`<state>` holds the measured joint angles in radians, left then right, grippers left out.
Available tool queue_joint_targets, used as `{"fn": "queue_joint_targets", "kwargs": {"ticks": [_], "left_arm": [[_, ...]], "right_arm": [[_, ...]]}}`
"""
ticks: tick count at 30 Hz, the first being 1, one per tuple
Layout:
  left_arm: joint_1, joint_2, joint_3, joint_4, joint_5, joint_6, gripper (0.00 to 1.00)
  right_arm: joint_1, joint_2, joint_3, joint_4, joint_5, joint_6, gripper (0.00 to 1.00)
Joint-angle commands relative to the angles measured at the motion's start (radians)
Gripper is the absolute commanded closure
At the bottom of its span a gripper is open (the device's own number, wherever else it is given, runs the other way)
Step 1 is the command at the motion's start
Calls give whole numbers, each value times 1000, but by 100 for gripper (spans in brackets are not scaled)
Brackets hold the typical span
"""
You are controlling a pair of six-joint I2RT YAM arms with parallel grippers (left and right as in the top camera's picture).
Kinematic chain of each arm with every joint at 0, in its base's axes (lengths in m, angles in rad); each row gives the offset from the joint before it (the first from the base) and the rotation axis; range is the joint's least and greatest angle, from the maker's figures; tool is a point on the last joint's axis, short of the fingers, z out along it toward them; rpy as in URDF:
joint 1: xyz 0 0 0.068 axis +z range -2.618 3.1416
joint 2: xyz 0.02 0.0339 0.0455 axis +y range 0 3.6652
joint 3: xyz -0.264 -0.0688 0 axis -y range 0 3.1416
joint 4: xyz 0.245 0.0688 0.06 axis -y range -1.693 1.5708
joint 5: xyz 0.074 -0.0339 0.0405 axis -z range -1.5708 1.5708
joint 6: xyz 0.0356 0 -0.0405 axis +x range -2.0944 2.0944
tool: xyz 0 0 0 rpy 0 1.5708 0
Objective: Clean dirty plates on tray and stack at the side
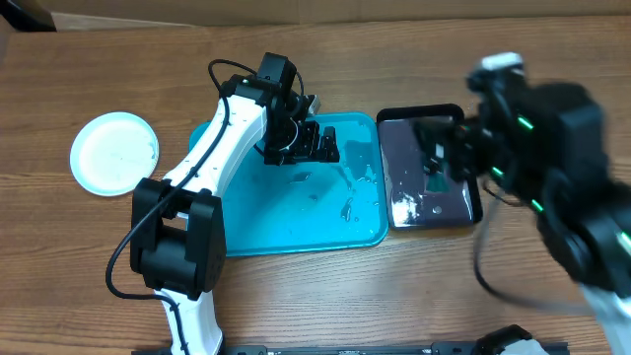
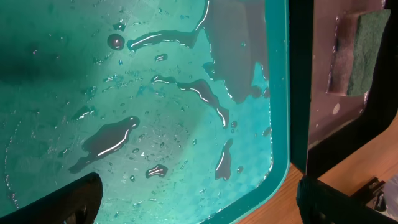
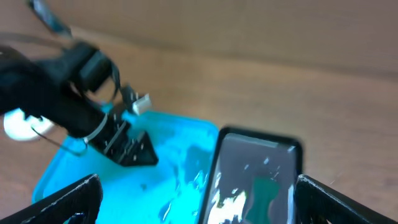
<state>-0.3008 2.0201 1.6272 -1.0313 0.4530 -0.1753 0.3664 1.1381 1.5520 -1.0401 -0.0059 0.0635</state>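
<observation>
The teal tray (image 1: 296,222) lies mid-table, wet with puddles (image 2: 193,90), and no plate shows on it. To its left, on the bare wood, rests a round white plate (image 1: 114,153) with a light-blue edge around it; a bit of that plate (image 3: 15,124) also shows in the right wrist view. My left gripper (image 1: 330,145) hangs open low over the tray's far part, and nothing is between its fingers (image 2: 81,199). My right gripper (image 1: 439,148), blurred, hovers open and empty above the black tray (image 1: 463,212).
The narrow black tray (image 3: 258,155) sits against the teal tray's (image 3: 155,180) right side, wet, with a green sponge (image 2: 364,53) lying in it. My left arm's white links (image 1: 212,158) cross the teal tray's left part. Bare wood surrounds both trays.
</observation>
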Motion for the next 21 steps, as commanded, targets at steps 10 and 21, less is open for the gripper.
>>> {"fn": "queue_joint_targets", "kwargs": {"ticks": [10,21], "left_arm": [[-1,-29,2,1,8,18,0],[-1,-29,2,1,8,18,0]], "right_arm": [[-213,-568,-434,418,34,-34,0],[-243,-1065,-1286,1105,11,-11,0]]}}
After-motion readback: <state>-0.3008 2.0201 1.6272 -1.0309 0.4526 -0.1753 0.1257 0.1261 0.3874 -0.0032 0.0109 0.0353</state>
